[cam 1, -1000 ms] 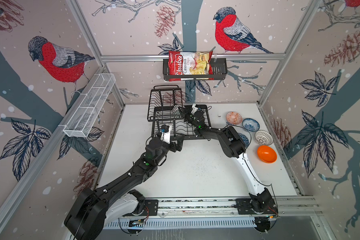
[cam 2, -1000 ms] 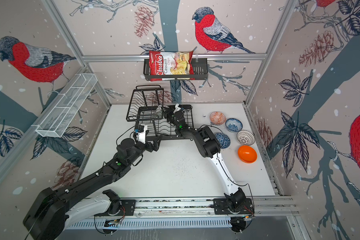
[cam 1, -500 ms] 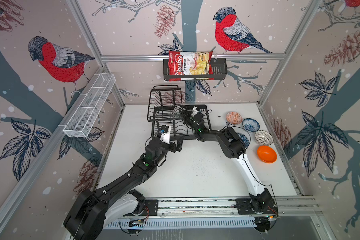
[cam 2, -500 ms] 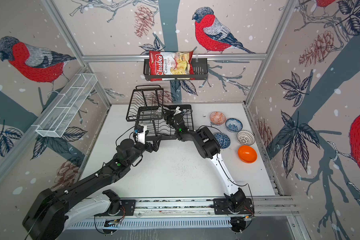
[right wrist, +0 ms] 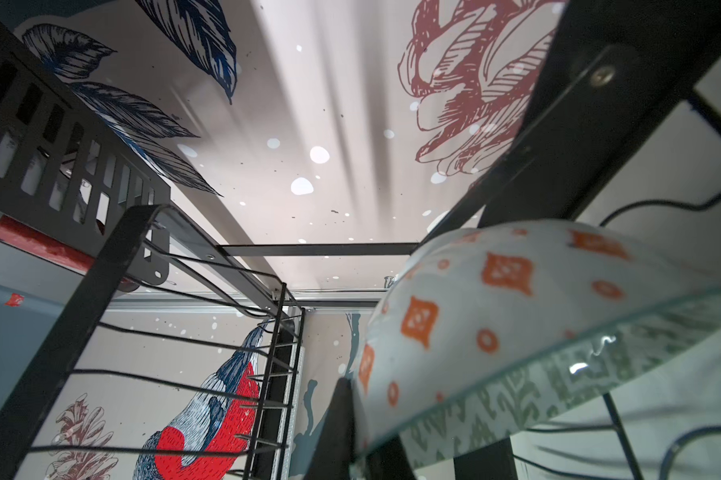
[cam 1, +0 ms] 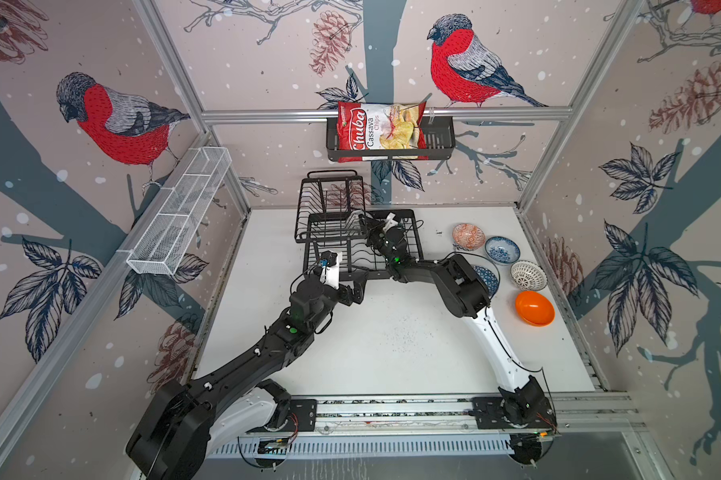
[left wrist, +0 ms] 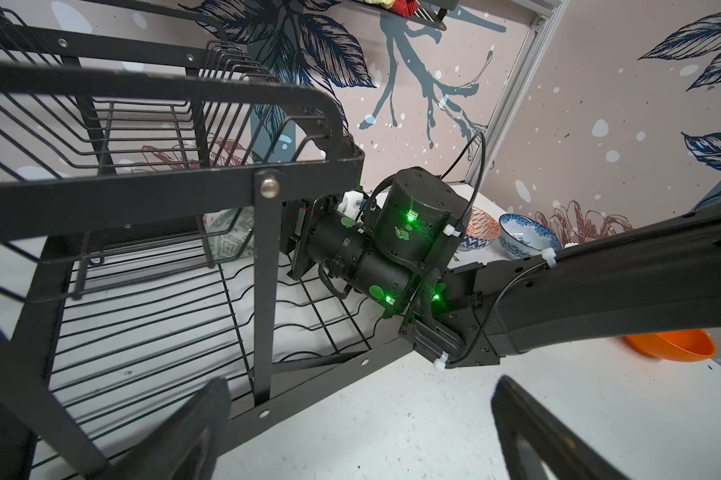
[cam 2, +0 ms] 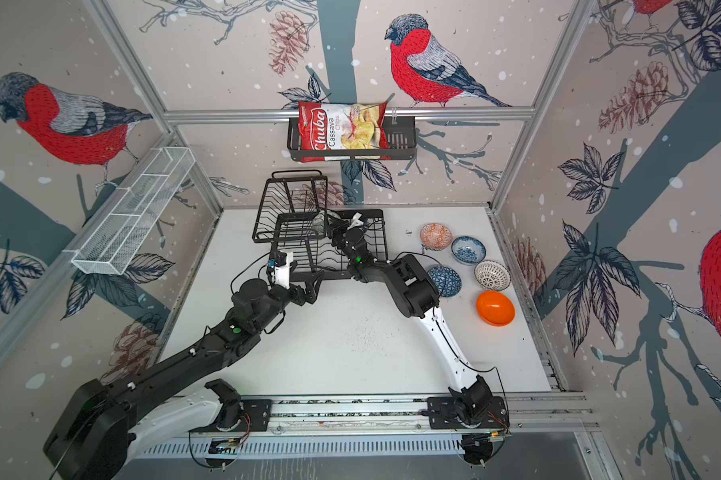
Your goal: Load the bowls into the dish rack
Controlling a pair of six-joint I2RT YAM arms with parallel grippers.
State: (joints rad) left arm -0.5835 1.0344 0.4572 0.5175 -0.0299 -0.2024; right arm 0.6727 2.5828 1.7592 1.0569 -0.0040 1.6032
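R gripper [cam 2: 328,223], pinching the grey-green bowl [right wrist: 516,332] by its rim, has edged it slightly further in beneath the upper tier [cam 1: 328,240] of the dish rack [left wrist: 142,195] vs. 1 sec. ago. L gripper [left wrist: 363,428] stays spread wide over the tabletop [cam 1: 392,340] at the rack's front. Other bowls [cam 1: 502,249] unmoved at right.

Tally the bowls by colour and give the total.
Orange: 2, the salmon patterned bowl and the plain orange bowl
Blue: 2, the blue-white floral bowl and the dark blue bowl
White: 1, the white lattice bowl
Grey-green: 1, the grey-green bowl
Total: 6
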